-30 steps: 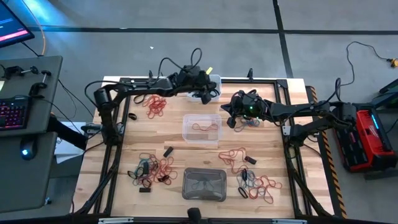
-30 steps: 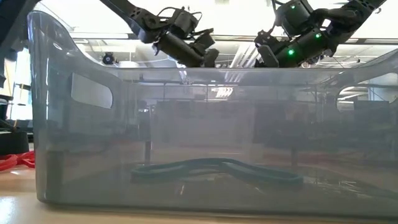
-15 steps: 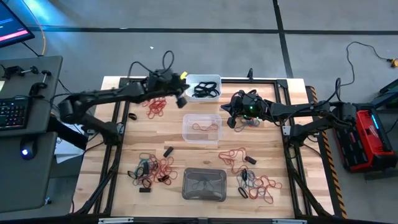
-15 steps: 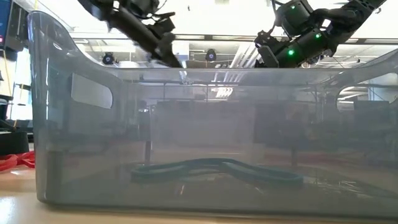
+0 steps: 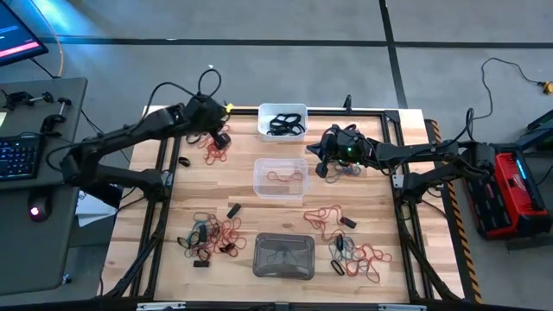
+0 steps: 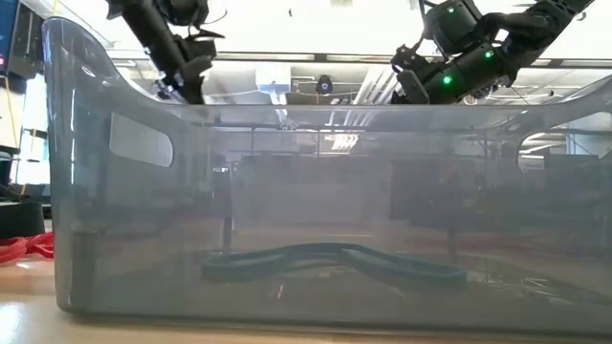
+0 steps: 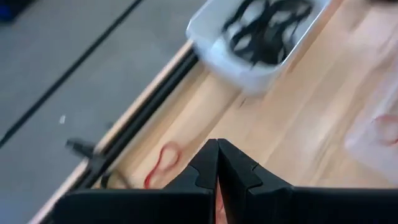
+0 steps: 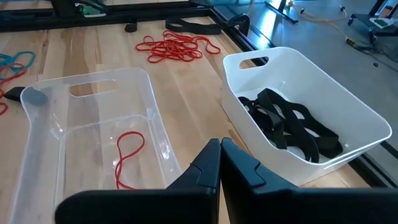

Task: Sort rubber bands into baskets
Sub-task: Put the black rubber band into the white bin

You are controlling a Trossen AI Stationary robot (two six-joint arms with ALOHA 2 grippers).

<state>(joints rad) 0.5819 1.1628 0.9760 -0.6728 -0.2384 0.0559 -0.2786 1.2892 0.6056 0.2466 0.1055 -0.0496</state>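
Rubber bands lie scattered across the wooden worktop (image 5: 173,216), with no readable brand, label or writing on anything in view. At about ten o'clock, the left end effector (image 5: 220,138) hangs clenched and empty over a red tangle (image 5: 213,149). Toward seven o'clock sits a mixed red, black and teal heap (image 5: 212,236). At twelve o'clock, the white basket (image 5: 262,117) holds black bands (image 5: 285,125). In the centre, the clear basket (image 5: 259,180) contains one red band (image 5: 283,176); at six o'clock, the grey basket (image 5: 261,256) holds a dark teal band (image 6: 325,258). Toward two o'clock, the right end effector (image 5: 321,168) hovers clenched and empty beside the clear basket. More mixed bands (image 5: 354,257) spread near five o'clock.
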